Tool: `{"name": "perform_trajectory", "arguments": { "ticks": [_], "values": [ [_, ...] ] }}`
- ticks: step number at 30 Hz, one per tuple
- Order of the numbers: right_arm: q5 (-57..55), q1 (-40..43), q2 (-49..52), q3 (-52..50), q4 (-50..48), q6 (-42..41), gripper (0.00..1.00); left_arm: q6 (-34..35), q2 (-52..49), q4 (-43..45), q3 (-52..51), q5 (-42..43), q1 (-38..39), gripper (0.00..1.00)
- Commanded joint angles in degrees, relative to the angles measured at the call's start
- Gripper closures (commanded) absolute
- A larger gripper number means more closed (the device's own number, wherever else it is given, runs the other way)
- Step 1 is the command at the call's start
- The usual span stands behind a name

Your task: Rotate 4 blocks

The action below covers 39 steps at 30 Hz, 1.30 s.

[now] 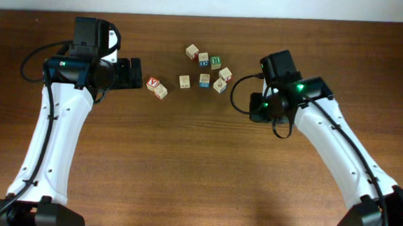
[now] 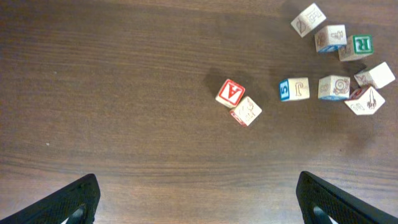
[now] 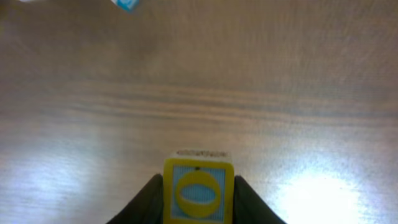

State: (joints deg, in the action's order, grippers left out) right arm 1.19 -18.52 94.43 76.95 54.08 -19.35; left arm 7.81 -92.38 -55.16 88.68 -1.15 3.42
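1. Where the right wrist camera looks down, the right fingers (image 3: 144, 202) are clenched on the yellow block (image 3: 199, 190). One dark finger presses each side, and its ringed yellow-and-blue face is turned to the lens.
2. That block hangs above the worktop, though its base is cut off by the frame.
3. Beyond it lies bare wood, with a blue scrap (image 3: 127, 4) at the far edge, too blurred to name.
4. From overhead, the wrist covers the yellow block; the right fingers sit just right of the scattered blocks.
5. On the other side, the left fingers (image 2: 74, 202) are released and spread wide with nothing between them, well short of every block.
6. Nearest ahead of them, a red block (image 2: 230, 93) touches a cream block (image 2: 247, 111) corner to corner.
7. Farther on, a blue-sided block (image 2: 294, 89) stands just beside a swirl block (image 2: 334, 87), with two more cream cubes close at their right.
8. Farthest off, a green block (image 2: 357, 46) sits close to two cream cubes in a slanting line.
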Motion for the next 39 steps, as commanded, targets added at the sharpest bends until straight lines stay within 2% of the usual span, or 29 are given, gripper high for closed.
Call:
{"name": "perform_trajectory", "arguments": {
  "ticks": [1,3,5,6,7,8,11,13,15,17,19,20,22,29,30,32,39],
  "values": [
    [-5.1,-0.2,1.9,-13.5,-11.9,1.1,0.70,0.5,0.2,0.0,0.5,-0.6,-0.1,0.01],
    [-5.0,-0.1,8.0,-14.7,-16.8,2.6,0.70,0.5,0.2,0.0,0.5,-0.6,-0.1,0.01],
    [-4.8,0.1,11.4,-14.7,-18.9,0.6,0.70,0.5,0.2,0.0,0.5,-0.6,-0.1,0.01],
    [-4.7,0.3,11.8,-14.7,-19.6,0.4,0.64,0.5,0.2,0.0,0.5,-0.6,-0.1,0.01],
    [-4.4,0.3,11.8,-14.6,-19.5,0.4,0.50,0.5,0.2,0.0,0.5,-0.6,-0.1,0.01],
    [-1.6,0.7,11.6,-13.9,-18.4,-0.9,0.42,0.5,0.2,0.0,0.5,-0.6,-0.1,0.01],
    [1.6,1.7,11.0,-3.5,-8.8,-0.1,0.39,0.5,0.2,0.0,0.5,-0.6,-0.1,0.01],
    [1.4,1.6,10.9,9.9,-1.3,1.1,0.39,0.5,0.2,0.0,0.5,-0.6,-0.1,0.01],
    [1.6,1.1,11.2,12.1,-9.7,-2.4,0.39,0.5,0.2,0.0,0.5,-0.6,-0.1,0.01],
    [0.3,-1.5,17.2,12.0,-21.6,-15.9,0.39,0.5,0.2,0.0,0.5,-0.6,-0.1,0.01],
    [-0.2,-4.8,25.4,12.0,-28.5,-23.4,0.39,0.5,0.2,0.0,0.5,-0.6,-0.1,0.01],
    [-0.3,-5.7,27.8,12.0,-30.7,-24.3,0.37,0.5,0.2,0.0,0.5,-0.6,-0.1,0.01],
    [-1.5,-7.4,32.0,12.0,-34.7,-25.0,0.36,0.5,0.2,0.0,0.5,-0.6,-0.1,0.01],
    [-11.0,-7.2,32.5,12.0,-35.6,-22.7,0.36,0.5,0.2,0.0,0.5,-0.6,-0.1,0.01],
    [-11.0,-7.1,32.5,12.0,-36.4,-22.7,0.37,0.5,0.2,0.0,0.5,-0.6,-0.1,0.01],
    [-10.9,-7.1,32.5,12.0,-36.4,-22.7,0.49,0.5,0.2,0.0,0.5,-0.6,-0.1,0.01],
    [-10.9,-7.3,33.6,12.0,-35.0,-21.1,0.54,0.5,0.2,0.0,0.5,-0.6,-0.1,0.01]
  ]
}}
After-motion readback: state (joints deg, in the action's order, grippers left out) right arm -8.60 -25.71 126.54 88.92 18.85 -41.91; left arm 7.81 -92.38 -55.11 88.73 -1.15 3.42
